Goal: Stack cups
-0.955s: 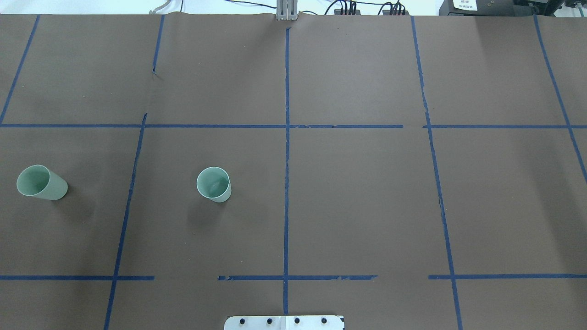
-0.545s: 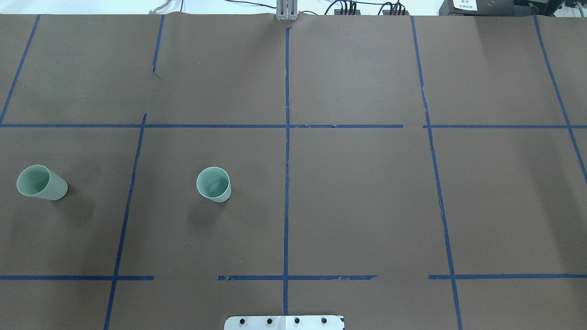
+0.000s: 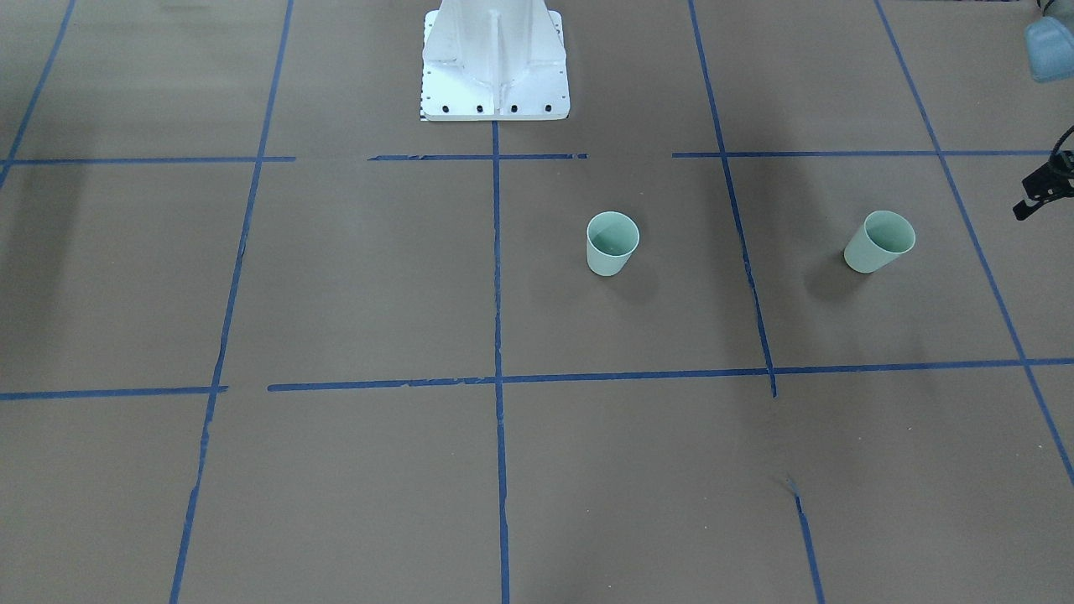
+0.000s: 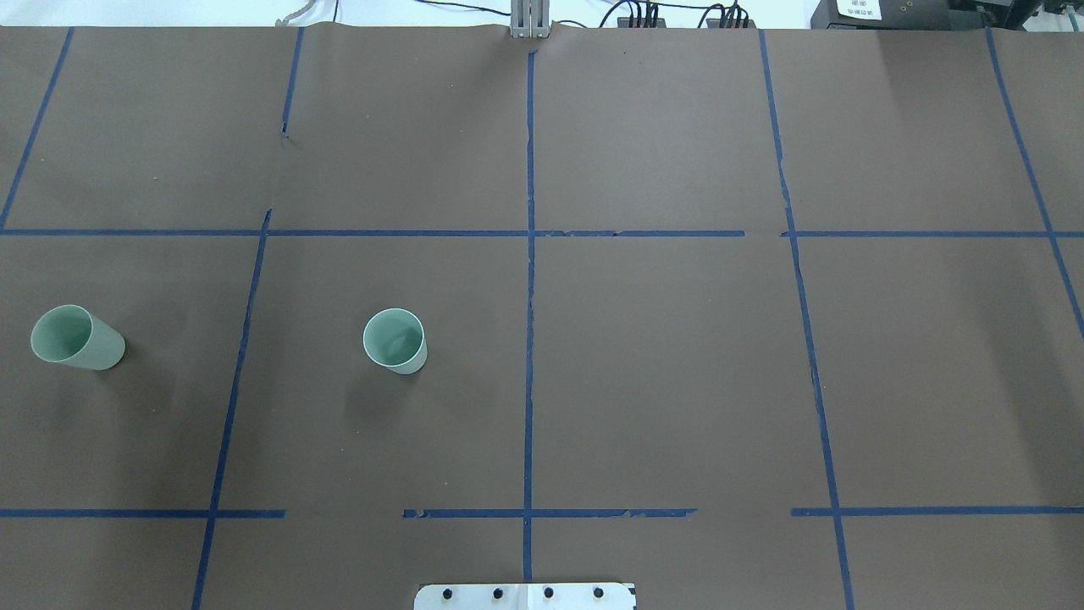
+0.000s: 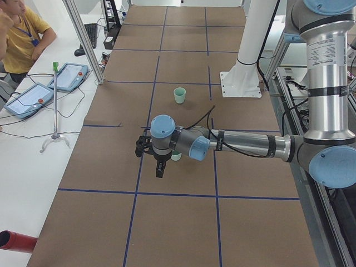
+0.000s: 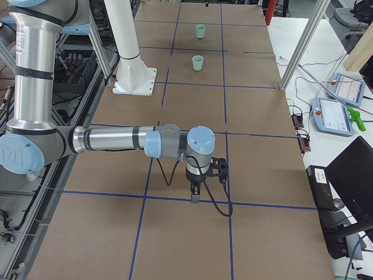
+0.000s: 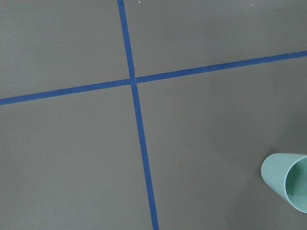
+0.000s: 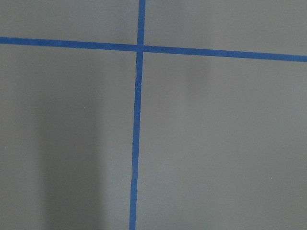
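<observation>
Two pale mint-green cups stand upright and apart on the brown table. One cup (image 4: 395, 340) (image 3: 612, 243) is left of the centre line. The other cup (image 4: 76, 337) (image 3: 878, 242) is near the table's left end; its rim shows in the left wrist view (image 7: 288, 184). My left gripper (image 5: 159, 170) hangs above the table beside that outer cup, which the wrist partly hides (image 5: 176, 157). My right gripper (image 6: 194, 196) hangs over the right half, far from both cups. I cannot tell whether either gripper is open or shut.
Blue tape lines (image 4: 529, 254) divide the table into squares. The white robot base (image 3: 495, 59) stands at the near middle edge. Teach pendants (image 5: 28, 100) (image 6: 332, 114) and an operator (image 5: 19, 33) are along the far side. Frame posts (image 6: 303, 44) stand there.
</observation>
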